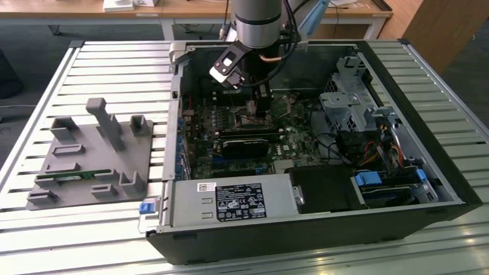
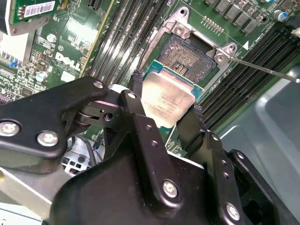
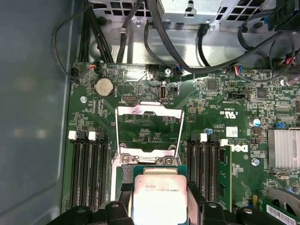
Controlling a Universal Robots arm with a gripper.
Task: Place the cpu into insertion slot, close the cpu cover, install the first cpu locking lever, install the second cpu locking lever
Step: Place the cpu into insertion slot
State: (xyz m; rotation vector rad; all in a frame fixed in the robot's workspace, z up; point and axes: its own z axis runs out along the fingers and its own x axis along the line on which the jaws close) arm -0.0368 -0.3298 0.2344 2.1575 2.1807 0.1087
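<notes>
My gripper (image 2: pixel 167 93) is closed narrowly on the cpu (image 2: pixel 164 107), one finger on each of two opposite edges, metal top facing the wrist cameras. The insertion slot (image 2: pixel 187 58) lies just beyond my fingertips. The chip overlaps its near edge and does not look seated. The cpu cover (image 3: pixel 149 110) stands swung open on the far side of the slot.

Hazards, as judged from this position:
- Offset. The chip is not square over the slot, and lowering it here could bend the contact field.
- Tilt. An edge-only pinch may let the chip rock or slip, so that one corner lands first.
- Snagging. A thin locking lever (image 2: pixel 262 69) passes near one fingertip, and memory slots (image 2: pixel 122 42) flank both fingers. A sideways correction could strike either.
- The open cover could drop onto the chip or my fingers.

Markings: faint grey print on the chip top is not legible. The circuit board (image 3: pixel 220 108) carries white lettering and a maker's mark. A barcode sticker (image 2: pixel 37 9) sits on a card beside my fingers. A large label (image 1: pixel 237 201) covers the power supply.
</notes>
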